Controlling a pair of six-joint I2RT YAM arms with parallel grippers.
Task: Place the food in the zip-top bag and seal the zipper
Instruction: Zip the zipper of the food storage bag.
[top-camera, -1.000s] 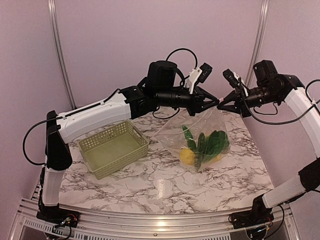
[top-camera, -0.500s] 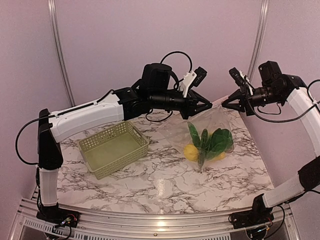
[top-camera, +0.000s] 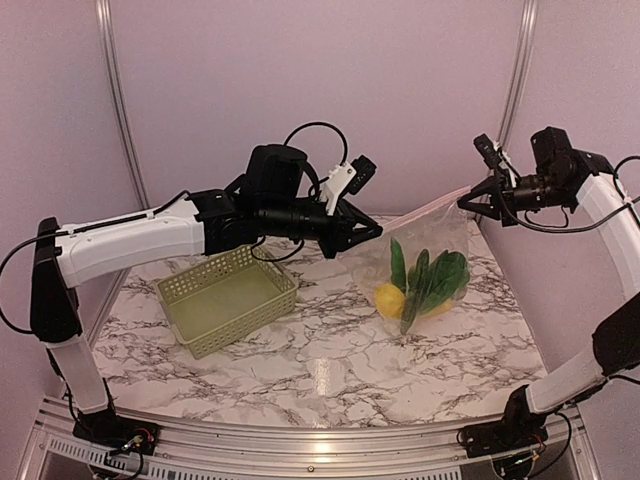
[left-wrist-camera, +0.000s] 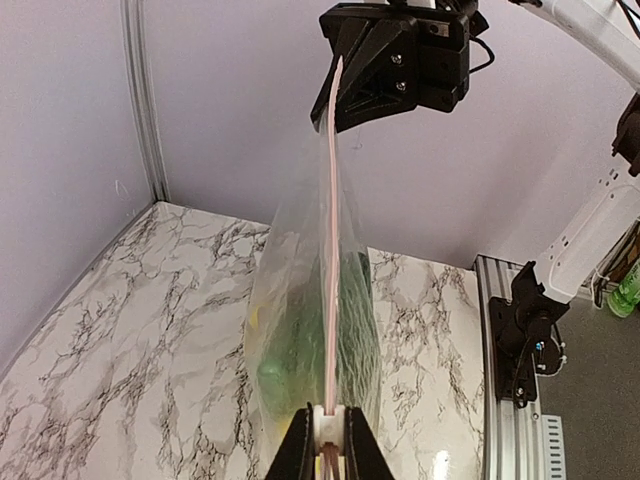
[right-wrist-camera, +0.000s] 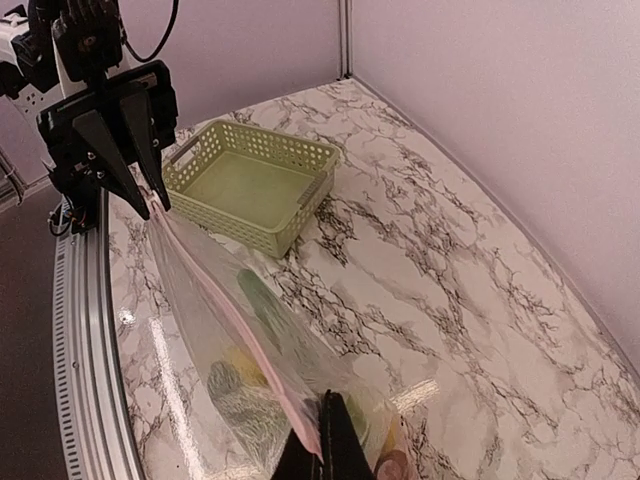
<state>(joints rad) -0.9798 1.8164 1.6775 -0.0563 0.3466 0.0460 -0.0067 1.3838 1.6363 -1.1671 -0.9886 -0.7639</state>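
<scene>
1. Bag (top-camera: 432, 240): clear, crinkly film hanging between the two grippers over the right side of the table (top-camera: 320, 375). Its bottom sags low (whether it rests on the marble you cannot tell).
2. Food (top-camera: 420, 285): leafy greens, a lemon and an orange-yellow piece lie bunched in the bottom of the bag. The basket (top-camera: 225, 295) stands well apart to the left.
3. Zipper (top-camera: 425, 208): the pale pink strip along the mouth, drawn taut in a straight line from one gripper to the other.
4. Left gripper (top-camera: 372, 232): closed on the zipper's slider, partway along the strip. Right gripper (top-camera: 472, 200): clamped tight on the far end, at the bag's corner.
5. Handling: expect the film to be light, limp and slippery. Nearly all the weight sits in the food below, so the load will likely swing if you move fast.
6. Hold: take the strip itself, the stiffest part, never the bare film. Whether the mouth is pressed shut along its whole length cannot be judged here.
</scene>
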